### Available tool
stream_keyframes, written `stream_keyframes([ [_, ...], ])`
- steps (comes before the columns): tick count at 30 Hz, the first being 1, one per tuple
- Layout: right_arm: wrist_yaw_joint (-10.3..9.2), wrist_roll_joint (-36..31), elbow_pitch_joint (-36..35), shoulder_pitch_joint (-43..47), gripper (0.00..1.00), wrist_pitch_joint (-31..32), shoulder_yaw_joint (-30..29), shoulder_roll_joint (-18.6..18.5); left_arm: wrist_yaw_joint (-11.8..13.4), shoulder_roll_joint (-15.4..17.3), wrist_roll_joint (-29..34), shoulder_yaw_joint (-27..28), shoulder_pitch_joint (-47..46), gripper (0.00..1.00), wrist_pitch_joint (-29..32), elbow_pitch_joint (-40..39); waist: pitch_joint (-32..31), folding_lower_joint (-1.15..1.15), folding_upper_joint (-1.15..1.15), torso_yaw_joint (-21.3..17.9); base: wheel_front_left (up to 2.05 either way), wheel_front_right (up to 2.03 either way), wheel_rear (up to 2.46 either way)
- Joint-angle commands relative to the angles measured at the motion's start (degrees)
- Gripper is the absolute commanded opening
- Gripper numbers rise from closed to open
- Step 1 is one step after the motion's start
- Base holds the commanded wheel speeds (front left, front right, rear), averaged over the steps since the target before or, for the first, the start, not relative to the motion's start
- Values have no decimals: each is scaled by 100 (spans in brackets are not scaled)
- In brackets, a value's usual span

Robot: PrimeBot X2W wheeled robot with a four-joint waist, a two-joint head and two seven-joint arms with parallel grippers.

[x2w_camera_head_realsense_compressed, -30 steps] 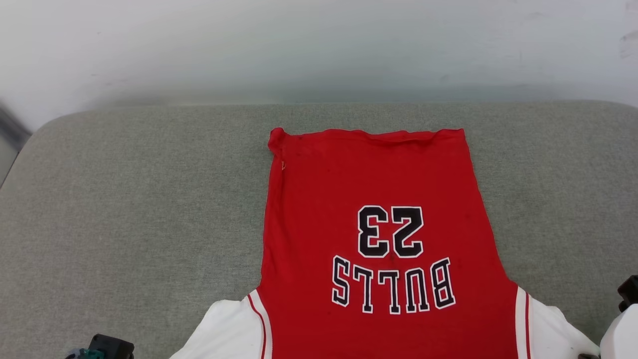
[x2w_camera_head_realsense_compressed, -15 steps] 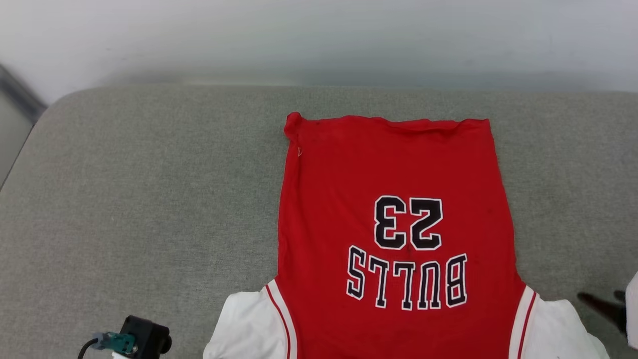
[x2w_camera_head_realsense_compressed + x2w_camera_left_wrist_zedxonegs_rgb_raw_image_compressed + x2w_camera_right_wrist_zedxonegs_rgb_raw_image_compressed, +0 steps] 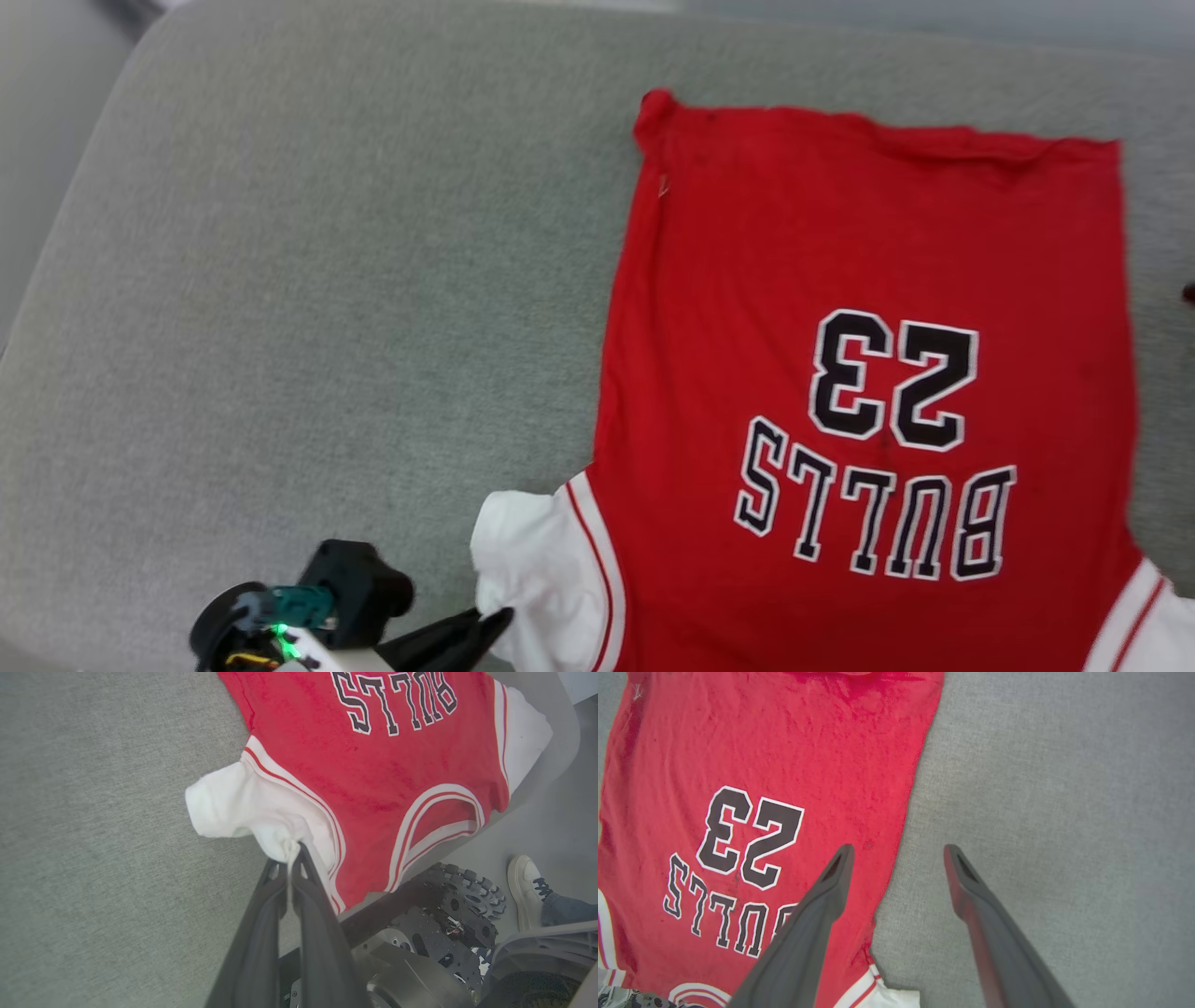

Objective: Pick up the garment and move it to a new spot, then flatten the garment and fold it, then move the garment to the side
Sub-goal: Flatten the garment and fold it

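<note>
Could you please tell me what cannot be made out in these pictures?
- Head view: the red jersey T-shirt with white sleeves loses its near end past the bottom edge.
- Left wrist view: the shut left fingers hide how much sleeve they pinch.
- Right wrist view: the open right fingers cover part of the lettering.
- Left wrist view: the white lace-up shoe's wearer is cut off at the edge.

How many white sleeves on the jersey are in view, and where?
2. One sleeve is bunched, its end pinched in the left gripper. The other sleeve lies free on the jersey's opposite side, near the cushion edge.
</note>
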Motion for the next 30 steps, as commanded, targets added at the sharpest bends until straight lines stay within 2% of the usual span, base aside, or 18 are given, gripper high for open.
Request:
stream_keyframes([
  [1, -2, -190, 117, -429, 100, 167, -14, -45, -78, -92, 125, -61, -156, 0, 54, -95, 557, -2, 0, 492, 0, 0, 0],
  [6, -2, -583, 448, -1111, 100, 418, -110, -181, -188, -308, 331, -157, -466, 0, 128, -312, 951, -2, 0, 808, 0, 0, 0],
  [7, -2, -752, 612, -1410, 100, 505, -167, -253, -277, -389, 413, -228, -593, 0, 186, -400, 1120, -2, 0, 928, 0, 0, 0],
  [15, -2, -1224, 1105, -2140, 100, 619, -240, -330, -411, -696, 509, -345, -845, 0, 166, -568, 1544, -2, 0, 1207, 0, 0, 0],
  [20, -2, -1439, 1382, -2183, 100, 663, -126, -417, -481, -810, 457, -343, -902, 0, 87, -535, 1687, -2, 0, 1318, 0, 0, 0],
  [26, -2, -1600, 1709, -1800, 100, 731, -181, -289, -517, -858, 528, -330, -961, 0, -5, -370, 1736, -2, 0, 1391, 0, 0, 0],
  [27, -2, -1639, 1750, -1710, 87, 771, -206, -256, -519, -866, 547, -340, -958, 0, -5, -351, 1733, -2, 0, 1392, 0, 0, 0],
  [28, -2, -1646, 1777, -1649, 0, 802, -225, -245, -524, -879, 548, -348, -957, 0, -17, -334, 1729, -2, 0, 1391, 0, 0, 0],
  [30, -2, -1631, 1774, -1458, 0, 854, -278, -200, -509, -892, 565, -321, -972, 0, -66, -202, 1672, -2, 0, 1347, 0, 0, 0],
])
